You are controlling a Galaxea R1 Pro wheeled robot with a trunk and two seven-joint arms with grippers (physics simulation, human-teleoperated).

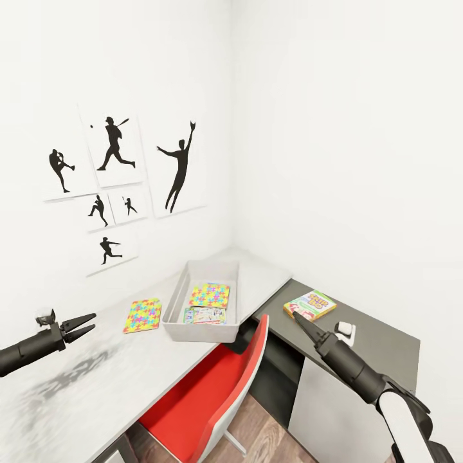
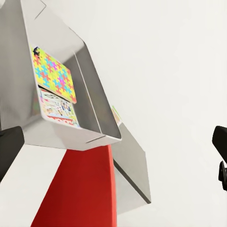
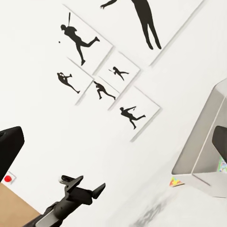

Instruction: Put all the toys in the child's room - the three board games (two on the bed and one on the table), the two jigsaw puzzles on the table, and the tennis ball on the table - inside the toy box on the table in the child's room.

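Our left gripper [image 1: 87, 325] hung open and empty over the table [image 1: 77, 379]; our right gripper [image 1: 299, 317] held nothing. The toy box [image 1: 177, 302] held one jigsaw puzzle [image 1: 210, 295] and a board game [image 1: 204, 315]; another puzzle [image 1: 143, 315] lay just left.

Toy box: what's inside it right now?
The toy box holds one jigsaw puzzle and, nearer the front wall, a pale board game. The puzzle lies partly on top of the game. Anything tucked against the near wall is hidden by it.
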